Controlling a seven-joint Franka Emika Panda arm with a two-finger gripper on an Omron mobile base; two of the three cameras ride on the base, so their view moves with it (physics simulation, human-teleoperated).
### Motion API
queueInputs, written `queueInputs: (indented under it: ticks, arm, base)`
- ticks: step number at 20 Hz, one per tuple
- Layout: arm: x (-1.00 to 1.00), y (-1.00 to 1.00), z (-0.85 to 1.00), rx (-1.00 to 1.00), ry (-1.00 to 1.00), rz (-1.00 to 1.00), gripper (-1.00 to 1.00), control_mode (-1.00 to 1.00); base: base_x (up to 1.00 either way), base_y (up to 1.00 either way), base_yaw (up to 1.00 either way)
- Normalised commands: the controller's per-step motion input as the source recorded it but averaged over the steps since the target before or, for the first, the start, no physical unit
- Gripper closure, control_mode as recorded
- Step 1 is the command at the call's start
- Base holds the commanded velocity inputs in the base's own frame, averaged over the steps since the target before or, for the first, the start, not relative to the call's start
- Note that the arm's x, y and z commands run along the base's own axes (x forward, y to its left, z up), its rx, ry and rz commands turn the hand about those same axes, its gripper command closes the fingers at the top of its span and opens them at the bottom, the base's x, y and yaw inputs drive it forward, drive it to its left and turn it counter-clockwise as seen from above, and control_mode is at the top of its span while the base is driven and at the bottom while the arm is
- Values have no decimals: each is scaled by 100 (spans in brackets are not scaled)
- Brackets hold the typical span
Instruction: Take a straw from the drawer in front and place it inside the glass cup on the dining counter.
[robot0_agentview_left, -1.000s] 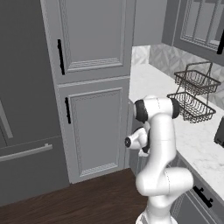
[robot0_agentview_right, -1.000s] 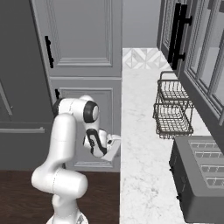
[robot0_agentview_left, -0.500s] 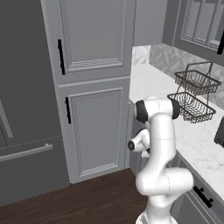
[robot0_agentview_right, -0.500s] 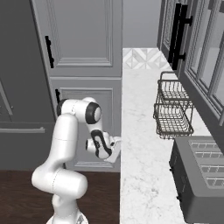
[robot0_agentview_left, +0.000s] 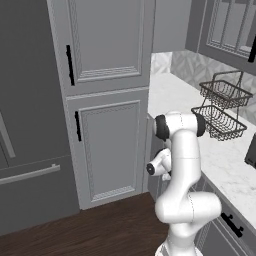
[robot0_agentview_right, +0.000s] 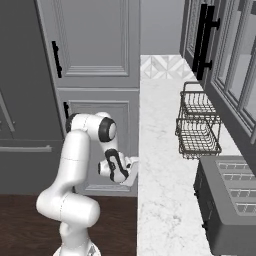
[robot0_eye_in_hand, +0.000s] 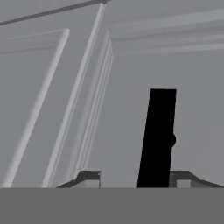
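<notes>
Even flat light, soft (rendered) edges

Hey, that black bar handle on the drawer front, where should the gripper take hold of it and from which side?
Grip the black bar handle on its straight shaft, coming square at the drawer front, one finger each side. It is a narrow bar standing off the panel, and the gripper already straddles it, fingertips apart.

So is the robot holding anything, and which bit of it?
Nothing is gripped yet. The jaws of the gripper sit either side of the black bar handle of the drawer, with a gap on one side.
</notes>
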Motion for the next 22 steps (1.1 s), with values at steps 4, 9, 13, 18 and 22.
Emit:
queueInputs:
  ticks: [4,9,13,18,22]
  arm:
    - [5,0,-1,0,-3,0,100,-100]
    - [0,7,0,0,-2,0,100,-100]
    - [0,31,0,0,-3,0,100,-100]
    - [-13,65,0,0,-3,-1,100,-100]
    - [-15,89,0,0,-1,-4,100,-100]
  base:
    - [0,0,0]
    - [0,0,0]
    - [0,0,0]
    - [0,0,0]
    - [0,0,0]
